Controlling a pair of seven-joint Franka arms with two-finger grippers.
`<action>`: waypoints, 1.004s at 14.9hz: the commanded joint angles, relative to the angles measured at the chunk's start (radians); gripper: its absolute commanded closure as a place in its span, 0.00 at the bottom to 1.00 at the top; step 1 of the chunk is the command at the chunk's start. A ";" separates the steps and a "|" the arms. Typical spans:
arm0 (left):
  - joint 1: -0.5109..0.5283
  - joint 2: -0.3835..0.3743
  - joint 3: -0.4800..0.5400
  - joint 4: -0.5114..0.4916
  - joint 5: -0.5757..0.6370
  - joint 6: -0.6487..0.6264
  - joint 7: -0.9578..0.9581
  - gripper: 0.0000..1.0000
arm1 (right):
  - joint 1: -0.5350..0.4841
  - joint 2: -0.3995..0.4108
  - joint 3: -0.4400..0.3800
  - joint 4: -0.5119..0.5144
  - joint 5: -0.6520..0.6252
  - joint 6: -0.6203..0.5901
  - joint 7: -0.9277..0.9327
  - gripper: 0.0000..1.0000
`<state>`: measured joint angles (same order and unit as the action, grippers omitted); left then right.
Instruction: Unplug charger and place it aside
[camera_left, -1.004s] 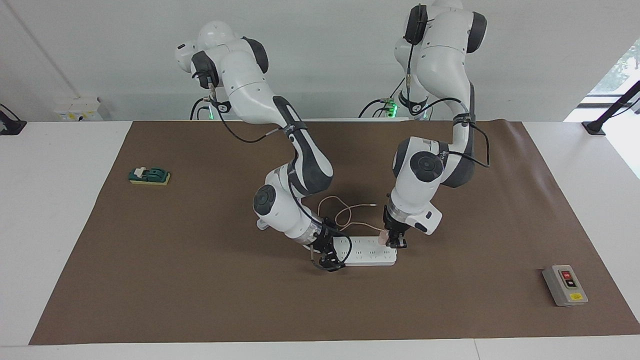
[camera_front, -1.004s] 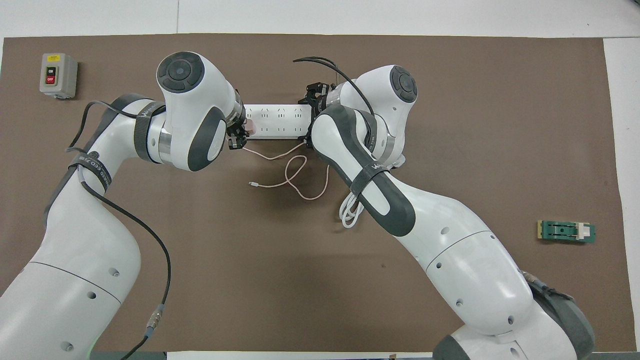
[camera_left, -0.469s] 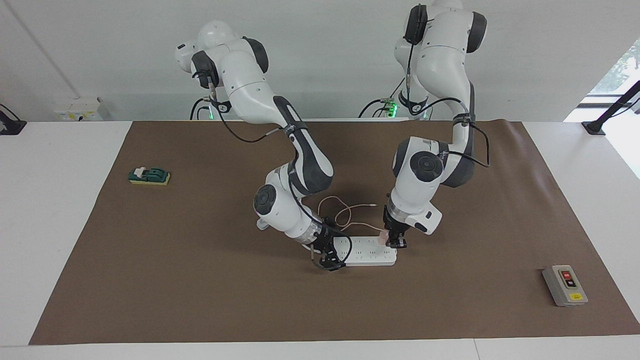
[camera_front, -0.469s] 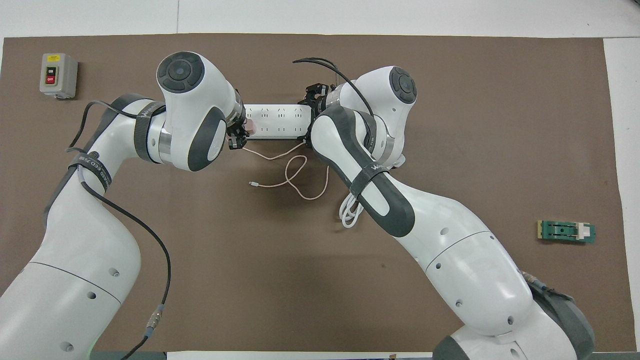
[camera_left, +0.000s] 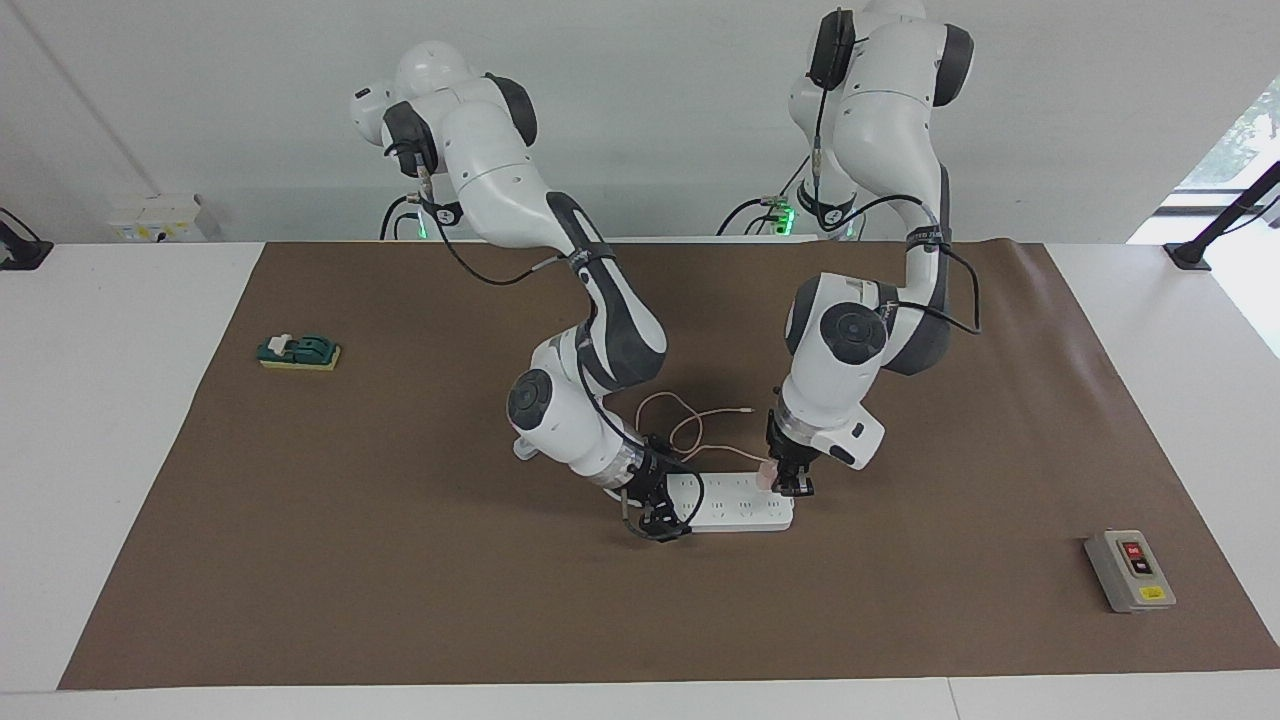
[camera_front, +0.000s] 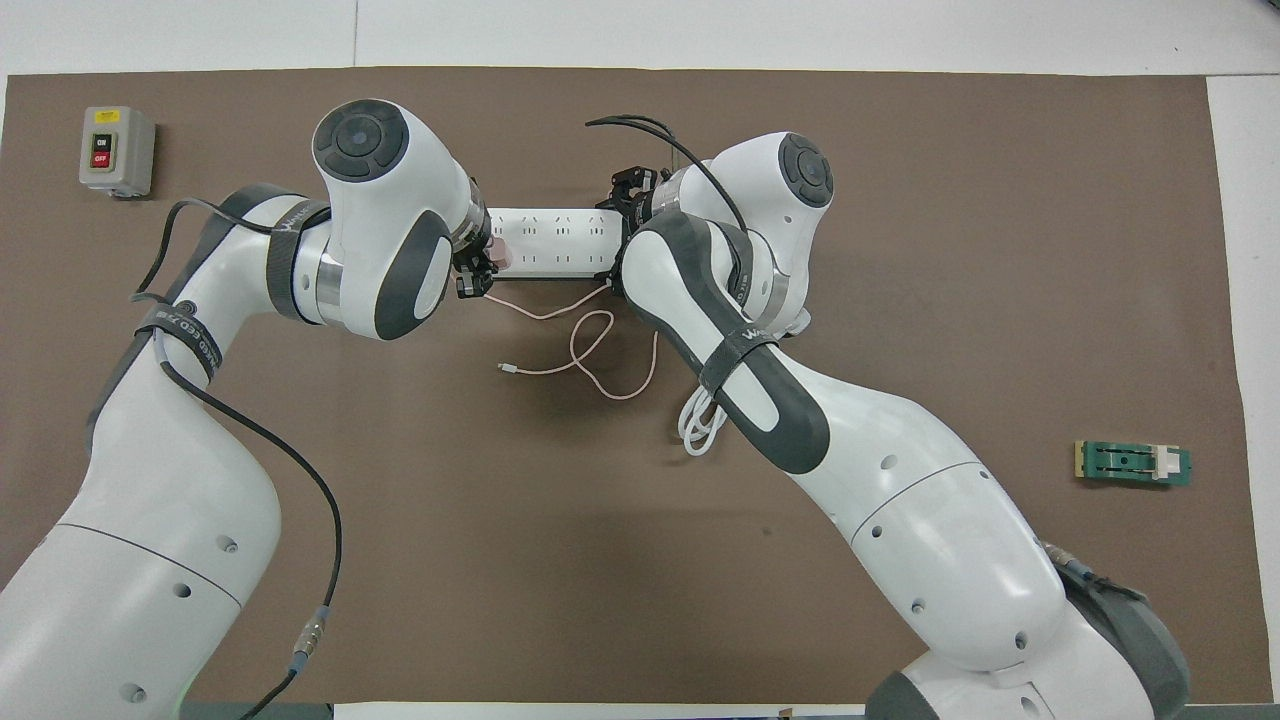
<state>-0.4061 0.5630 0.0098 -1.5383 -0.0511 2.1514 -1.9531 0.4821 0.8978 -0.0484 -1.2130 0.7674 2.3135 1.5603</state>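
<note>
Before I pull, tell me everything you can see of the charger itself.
The charger is a small pale-pink cube, plastic by its look, sitting on the white power strip at the end toward the left arm, apparently still plugged in. The left gripper is down on it, largely hiding it. Its thin pink cable runs off over the brown mat toward the robots, looping loosely and ending in a small free connector that lies on the mat.
</note>
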 joint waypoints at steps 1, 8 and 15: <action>0.018 -0.017 0.015 0.039 0.013 -0.068 0.000 1.00 | 0.001 0.010 -0.002 0.000 0.027 0.063 -0.036 0.23; 0.047 -0.064 0.009 0.041 -0.006 -0.105 0.042 1.00 | 0.001 0.010 -0.002 0.000 0.029 0.064 -0.036 0.22; 0.075 -0.107 0.009 0.037 -0.015 -0.159 0.085 1.00 | 0.004 0.007 -0.002 -0.014 0.036 0.083 -0.036 0.18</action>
<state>-0.3554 0.4765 0.0265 -1.4904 -0.0707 2.0287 -1.8989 0.4823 0.8974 -0.0483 -1.2145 0.7691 2.3153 1.5606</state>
